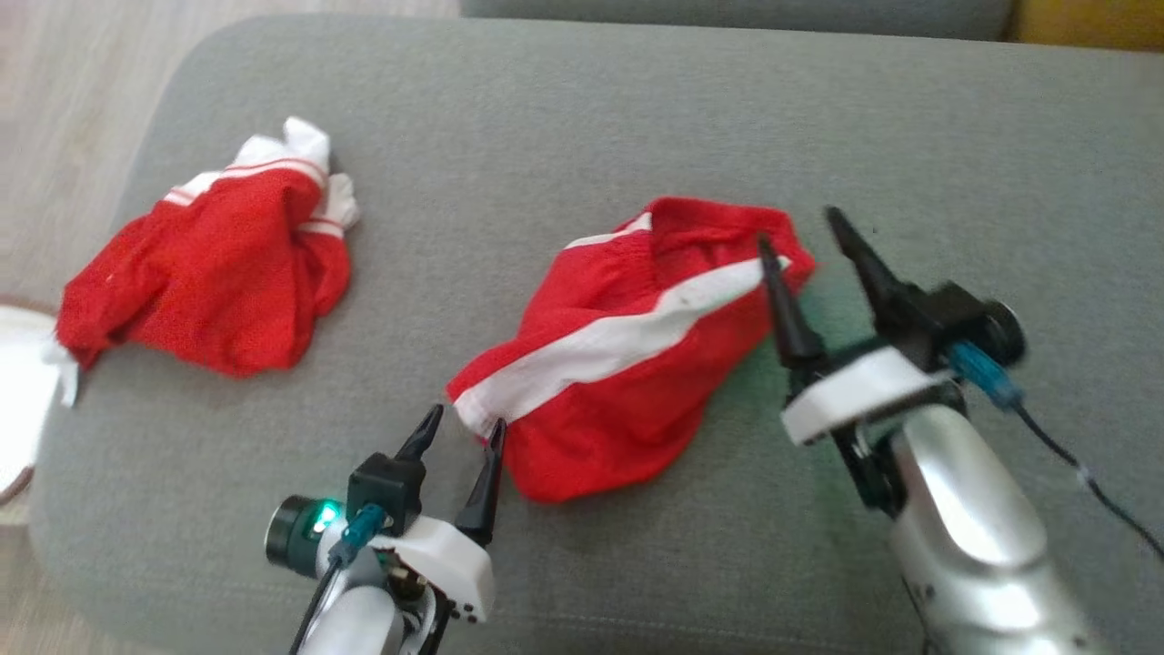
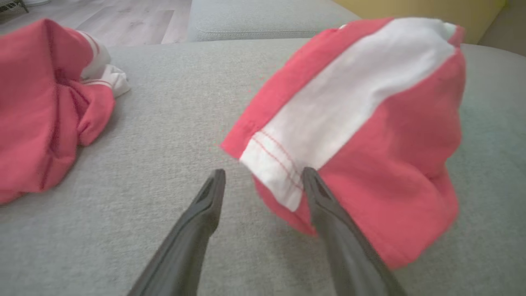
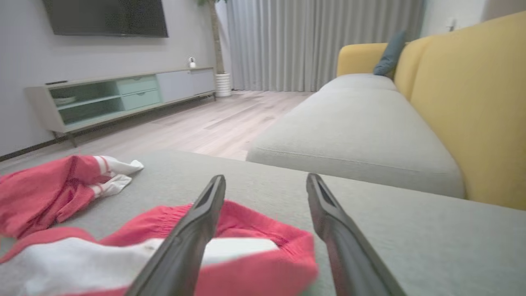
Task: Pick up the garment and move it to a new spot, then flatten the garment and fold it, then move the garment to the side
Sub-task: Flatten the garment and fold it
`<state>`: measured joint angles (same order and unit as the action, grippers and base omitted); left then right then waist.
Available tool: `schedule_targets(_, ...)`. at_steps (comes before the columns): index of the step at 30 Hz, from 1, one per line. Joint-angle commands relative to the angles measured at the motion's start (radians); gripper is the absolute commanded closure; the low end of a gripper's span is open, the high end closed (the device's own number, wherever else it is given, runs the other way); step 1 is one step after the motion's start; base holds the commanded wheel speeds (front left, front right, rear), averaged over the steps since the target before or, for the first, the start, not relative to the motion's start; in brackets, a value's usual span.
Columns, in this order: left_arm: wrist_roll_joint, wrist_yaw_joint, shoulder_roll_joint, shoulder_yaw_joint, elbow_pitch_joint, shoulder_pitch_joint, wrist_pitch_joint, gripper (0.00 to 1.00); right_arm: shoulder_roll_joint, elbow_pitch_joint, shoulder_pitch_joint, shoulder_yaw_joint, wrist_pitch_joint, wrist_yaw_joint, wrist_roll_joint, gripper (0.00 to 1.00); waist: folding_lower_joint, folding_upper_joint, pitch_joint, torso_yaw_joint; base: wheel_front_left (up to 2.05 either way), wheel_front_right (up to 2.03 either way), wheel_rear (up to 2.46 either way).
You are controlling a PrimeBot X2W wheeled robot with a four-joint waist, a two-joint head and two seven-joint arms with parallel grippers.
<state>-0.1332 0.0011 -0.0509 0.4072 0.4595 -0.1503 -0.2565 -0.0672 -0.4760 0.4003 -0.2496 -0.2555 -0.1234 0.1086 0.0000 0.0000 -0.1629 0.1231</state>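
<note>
The garment (image 1: pixel 627 364), red with a broad white band, lies crumpled in the middle of the grey cushion (image 1: pixel 546 136). My left gripper (image 1: pixel 465 421) stands open at its near left corner. In the left wrist view that white hem corner (image 2: pixel 275 172) sits just inside the right finger (image 2: pixel 328 205), and the jaws (image 2: pixel 264 176) are wide apart. At the garment's far right end my right gripper (image 1: pixel 800 227) is open too, its left finger over the red edge. The right wrist view shows the garment (image 3: pixel 254 230) below those spread fingers (image 3: pixel 266 177).
A second red and white garment (image 1: pixel 218 273) lies bunched at the cushion's left. A white round object (image 1: pixel 18 391) pokes in at the left edge, over wooden floor. Beyond the cushion are another grey seat (image 3: pixel 353 123) and a yellow sofa back (image 3: pixel 472 102).
</note>
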Motion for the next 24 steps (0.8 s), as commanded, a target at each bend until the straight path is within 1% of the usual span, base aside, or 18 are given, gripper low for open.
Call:
schedule_targets(1,0.002,0.009,-0.001,-0.025,-0.036,-0.024,-0.005,0.0,-0.002,-0.015,0.088,-0.071,-0.006,-0.007,0.036,0.0,0.0,0.0,-0.016,0.029,0.0,0.0,0.0)
schedule_targets(4,-0.018,0.019,0.0,0.005,-0.055,-0.028,-0.005,0.0,-0.012,-0.104,0.181,-0.164,0.014,-0.007,0.126,0.0,0.0,0.0,-0.031,0.059,0.0,0.0,0.0)
schedule_targets(8,-0.048,0.038,0.0,0.041,-0.07,-0.04,-0.005,0.0,-0.024,-0.205,0.276,-0.269,0.097,-0.007,0.259,0.0,0.0,0.0,-0.049,0.097,0.0,0.0,0.0)
schedule_targets(9,-0.048,0.038,0.0,0.041,-0.07,-0.04,-0.005,0.0,-0.024,-0.205,0.276,-0.269,0.097,-0.007,0.259,0.0,0.0,0.0,-0.049,0.097,0.0,0.0,0.0)
schedule_targets(11,-0.06,0.047,0.0,0.056,-0.073,-0.047,-0.005,0.0,-0.027,-0.251,0.303,-0.295,0.143,-0.007,0.335,0.0,0.0,0.0,-0.054,0.116,0.0,0.0,0.0)
schedule_targets(12,-0.066,0.052,0.0,0.062,-0.076,-0.05,-0.005,0.0,-0.035,-0.276,0.316,-0.319,0.175,-0.007,0.355,0.0,0.0,0.0,-0.057,0.125,0.0,0.0,0.0)
schedule_targets(15,-0.08,0.063,0.001,0.077,-0.084,-0.056,-0.005,0.0,-0.049,-0.325,0.335,-0.361,0.227,-0.007,0.424,0.0,0.0,0.0,-0.062,0.144,0.0,0.0,0.0)
schedule_targets(18,-0.09,0.072,0.001,0.083,-0.089,-0.058,-0.005,0.0,-0.057,-0.343,0.327,-0.39,0.256,-0.007,0.494,0.0,0.0,0.0,-0.064,0.152,0.0,0.0,0.0)
schedule_targets(21,-0.094,0.077,0.001,0.083,-0.091,-0.057,-0.005,0.0,-0.066,-0.331,0.309,-0.428,0.267,-0.007,0.555,0.0,0.0,0.0,-0.065,0.15,0.0,0.0,0.0)
schedule_targets(22,-0.094,0.078,0.001,0.081,-0.091,-0.056,-0.005,0.0,-0.067,-0.323,0.305,-0.44,0.267,-0.007,0.576,0.08,0.0,0.0,-0.065,0.148,0.0,0.0,0.0)
schedule_targets(24,-0.094,0.078,0.001,0.079,-0.091,-0.055,-0.005,0.0,-0.074,-0.304,0.306,-0.467,0.259,-0.007,0.606,1.0,0.0,0.0,-0.064,0.144,0.0,0.0,0.0)
